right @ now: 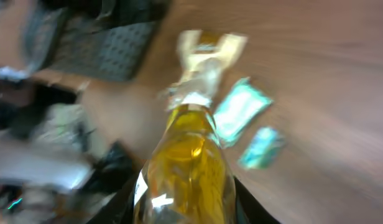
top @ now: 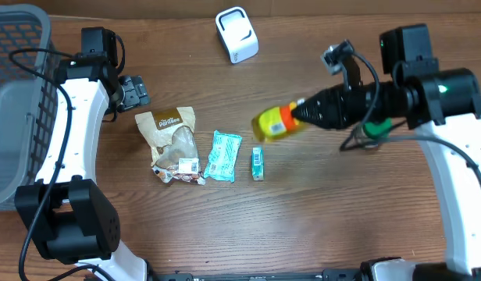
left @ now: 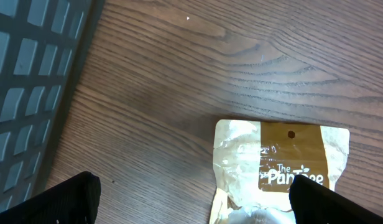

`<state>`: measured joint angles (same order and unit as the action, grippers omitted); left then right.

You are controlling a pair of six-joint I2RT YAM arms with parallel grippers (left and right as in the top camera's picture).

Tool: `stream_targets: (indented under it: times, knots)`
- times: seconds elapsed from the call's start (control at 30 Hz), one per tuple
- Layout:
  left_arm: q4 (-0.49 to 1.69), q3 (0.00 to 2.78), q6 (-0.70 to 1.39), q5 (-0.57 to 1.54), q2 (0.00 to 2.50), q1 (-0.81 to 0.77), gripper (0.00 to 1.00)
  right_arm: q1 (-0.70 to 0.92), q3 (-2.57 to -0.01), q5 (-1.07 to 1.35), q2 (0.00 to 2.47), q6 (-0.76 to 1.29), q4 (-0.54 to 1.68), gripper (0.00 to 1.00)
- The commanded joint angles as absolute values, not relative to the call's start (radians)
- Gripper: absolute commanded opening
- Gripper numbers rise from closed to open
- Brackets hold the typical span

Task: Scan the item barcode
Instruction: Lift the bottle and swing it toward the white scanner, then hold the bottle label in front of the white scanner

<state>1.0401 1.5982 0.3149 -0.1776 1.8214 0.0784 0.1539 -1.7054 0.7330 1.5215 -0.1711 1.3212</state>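
Yellow bottle [top: 273,122] with an orange band is off the counter [top: 342,211], lying sideways in the air, clamped at one end in the right claw [top: 297,112]. It sits right of centre, above and just right of the small teal box [top: 258,164]. Right wrist view is motion-blurred; the bottle fills the lower middle, with the packets on the wood beyond it.

Left claw [top: 135,91] is spread wide with nothing in it, near the top edge of the brown snack pouch [top: 172,144]. Left wrist view shows both dark fingertips at the bottom corners and the pouch top between them, on the counter.

The teal packet [top: 223,155] lies flat between pouch and box. White scanner [top: 236,34] stands at the far edge, well apart from the bottle. Grey mesh basket [top: 22,31] is at far left. No barcode is readable on the bottle.
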Motion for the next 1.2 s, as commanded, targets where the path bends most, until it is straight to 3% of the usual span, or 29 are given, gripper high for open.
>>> stream_targets:
  times: [0.0,0.07,0.13,0.17,0.23,0.5,0.7,0.83,0.97,1.03,1.17]
  knots:
    - [1.039,1.606,0.311,-0.19,1.805,0.072,0.99,0.156,-1.721,0.626,1.538,-0.115,1.221,0.36]
    - [1.039,1.606,0.311,-0.19,1.805,0.072,1.0,0.156,-1.721,0.624,1.538,-0.1,1.132,0.36]
    - [1.039,1.606,0.311,-0.191,1.805,0.072,1.0,0.156,-1.725,0.583,1.538,0.045,1.008,0.27]
    - [1.039,1.606,0.311,-0.19,1.805,0.072,0.99,0.156,-1.733,0.577,1.538,0.094,0.95,0.18]
    - [1.039,1.606,0.311,-0.19,1.805,0.072,1.0,0.156,-1.764,0.577,1.546,0.118,0.911,0.15]
    - [1.039,1.606,0.311,-0.19,1.805,0.072,1.0,0.189,-2.078,0.551,1.71,0.124,0.961,0.13]
    - [1.039,1.606,0.311,-0.19,1.805,0.072,0.99,0.318,-2.08,0.306,1.819,-0.064,0.885,0.12]
    - [1.039,1.606,0.311,-0.19,1.805,0.072,1.0,0.437,-2.08,-0.005,1.89,-0.242,0.828,0.12]
    - [1.039,1.606,0.311,-0.191,1.805,0.072,1.0,0.519,-2.08,-0.201,1.981,-0.501,0.744,0.13]
    - [1.039,1.606,0.311,-0.191,1.805,0.072,0.99,0.542,-2.079,-0.268,2.047,-0.655,0.682,0.1]
    - [1.039,1.606,0.311,-0.19,1.805,0.072,0.99,0.545,-2.079,-0.373,2.14,-0.767,0.561,0.08]
